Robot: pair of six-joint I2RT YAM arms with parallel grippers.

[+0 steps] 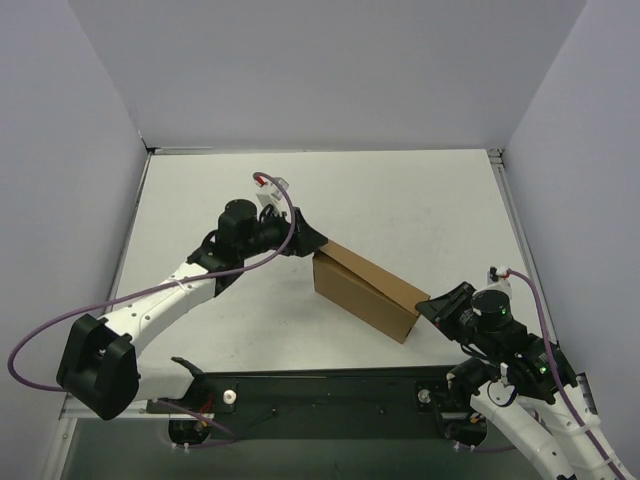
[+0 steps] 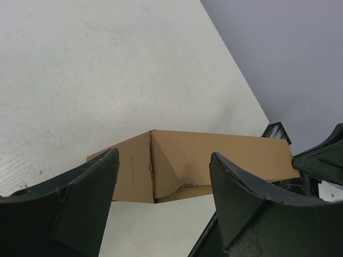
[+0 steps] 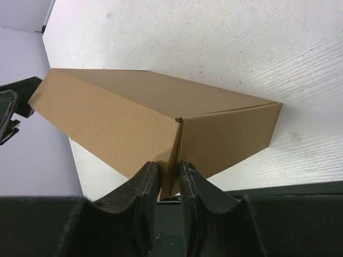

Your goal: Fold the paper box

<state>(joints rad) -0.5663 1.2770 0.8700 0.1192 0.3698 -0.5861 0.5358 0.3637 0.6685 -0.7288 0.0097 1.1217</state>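
Currently seeing the paper box (image 1: pixel 365 290) not fully closed up as a long, shallow carton, flat on the white table (image 1: pixel 400 190) and lying lengthwise between the two claws.

Reading the left gripper (image 1: pixel 310 238) as wide open, holding nothing. Putting one end of the box straight ahead of that claw, just past the fingertips, with a dark finger (image 2: pixel 86 198) flanking it on either side. Showing no contact in the wrist view. From overhead, looks touching or nearly touching at the box corner; can't separate the two. Noting on that end a vertical seam, a short slit to the left of it, and a flap edge bowing out slightly near the bottom.

Reading the right gripper (image 1: pixel 430 305) as nearly closed, with only a slim gap between its fingers (image 3: pixel 146 184). Placing the opposite end of the box right at those fingertips, with the vertical corner edge running down into the gap. Can't confirm a real clamp on the cardboard versus plain contact. Seeing two faces spread away from this claw: the long side off to the left, the short end panel off to the right, both plain brown and unmarked.

Catching the opposite claw past the far end of the box in each wrist view.
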